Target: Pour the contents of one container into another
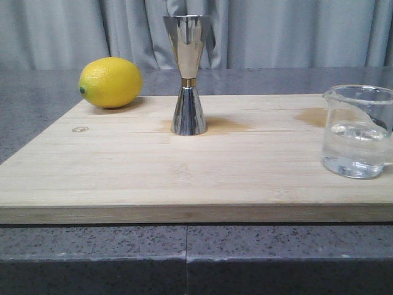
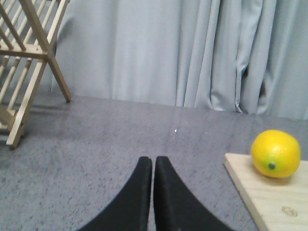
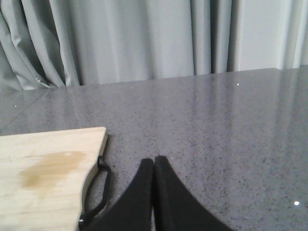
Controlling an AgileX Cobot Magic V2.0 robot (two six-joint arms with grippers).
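Progress: I see nothing poured | beaker (image 1: 357,132) holds water, frame right | jigger (image 1: 188,74) upright, centre | left fingers (image 2: 153,169) together, right fingers (image 3: 154,168) together, both holding nothing

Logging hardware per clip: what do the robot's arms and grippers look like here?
Only the fingers show, one pair per wrist view. The left gripper has two matte black, smooth fingers, broad at the base and curving to narrow rounded tips. The right gripper has the same black tapered fingers. No cables, markings or arm links are visible; the front view shows neither arm.
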